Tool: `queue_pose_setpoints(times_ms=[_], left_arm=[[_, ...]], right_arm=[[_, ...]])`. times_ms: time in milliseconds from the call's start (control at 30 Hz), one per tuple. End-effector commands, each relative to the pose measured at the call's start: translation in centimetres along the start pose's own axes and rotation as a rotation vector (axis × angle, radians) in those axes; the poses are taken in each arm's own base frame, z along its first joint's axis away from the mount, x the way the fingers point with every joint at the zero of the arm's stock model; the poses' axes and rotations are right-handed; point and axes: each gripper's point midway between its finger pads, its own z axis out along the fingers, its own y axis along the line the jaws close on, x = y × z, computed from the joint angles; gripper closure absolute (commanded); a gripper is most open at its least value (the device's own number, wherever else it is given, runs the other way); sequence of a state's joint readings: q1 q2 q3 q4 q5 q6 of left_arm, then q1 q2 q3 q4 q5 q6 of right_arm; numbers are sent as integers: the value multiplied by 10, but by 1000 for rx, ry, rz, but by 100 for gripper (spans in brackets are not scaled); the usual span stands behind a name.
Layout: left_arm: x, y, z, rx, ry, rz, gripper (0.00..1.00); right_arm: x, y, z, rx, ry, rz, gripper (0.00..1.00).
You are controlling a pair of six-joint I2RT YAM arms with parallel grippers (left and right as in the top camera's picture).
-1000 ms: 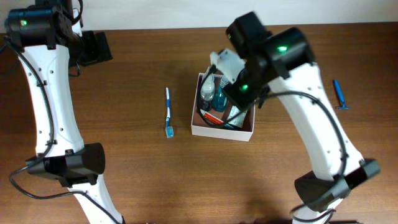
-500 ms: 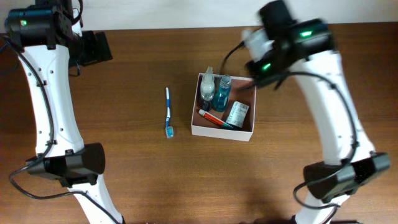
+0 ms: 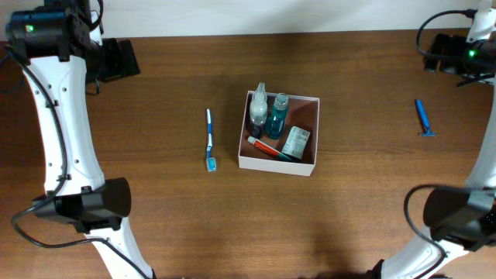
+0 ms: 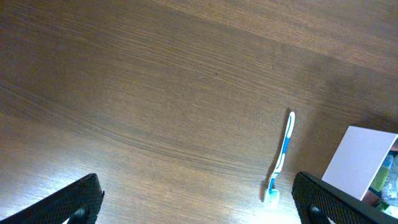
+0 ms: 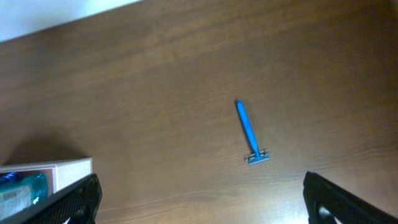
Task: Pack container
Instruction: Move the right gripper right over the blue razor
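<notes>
Sitting near the middle of the table (image 3: 155,225), the container (image 3: 275,164) holds a clear spray bottle (image 3: 258,105) and a blue bottle (image 3: 277,116) side by side along its far wall. A red tube (image 3: 267,147) and a small green-and-white carton (image 3: 295,142) lie nearer the front. A blue-and-white toothbrush (image 3: 209,139) lies on the wood just left of the box, roughly in line with its left wall and not touching it. A blue razor (image 3: 423,118) lies well apart on the right, head toward the front.

The left gripper (image 4: 199,196) hangs over the far left corner with its fingers (image 4: 78,202) spread wide and nothing between them. The right gripper (image 5: 199,196) is up at the far right corner above the razor, its jaws likewise wide and empty.

Nothing stands between either arm and the box. Bare wood runs all along the front, and between the box and the razor. The table's far edge lies close behind both grippers.
</notes>
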State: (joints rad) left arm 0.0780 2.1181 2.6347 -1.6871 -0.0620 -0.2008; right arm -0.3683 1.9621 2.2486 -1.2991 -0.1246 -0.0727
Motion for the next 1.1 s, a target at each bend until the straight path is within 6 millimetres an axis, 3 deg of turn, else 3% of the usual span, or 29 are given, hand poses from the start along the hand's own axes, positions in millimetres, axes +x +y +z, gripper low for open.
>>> queue_pose_setpoints(times_ms=[0, 133, 233, 433, 633, 800, 1067], left_arm=[[0, 1, -9, 6, -18, 13, 1], [0, 1, -9, 6, -18, 13, 1], [0, 1, -9, 6, -18, 13, 1], [0, 1, -9, 6, -18, 13, 1], [0, 1, -9, 6, -18, 13, 1], [0, 1, -9, 6, -18, 13, 1], [0, 1, -9, 6, -18, 13, 1]], right_arm=[[18, 0, 59, -49, 109, -93, 1], [30, -23, 112, 37, 193, -99, 1], [42, -28, 144, 30, 246, -172, 1], [72, -51, 190, 74, 362, -228, 1], [82, -75, 202, 75, 384, -202, 2], [93, -73, 208, -30, 399, -286, 1], [107, -79, 219, -48, 427, -273, 1]])
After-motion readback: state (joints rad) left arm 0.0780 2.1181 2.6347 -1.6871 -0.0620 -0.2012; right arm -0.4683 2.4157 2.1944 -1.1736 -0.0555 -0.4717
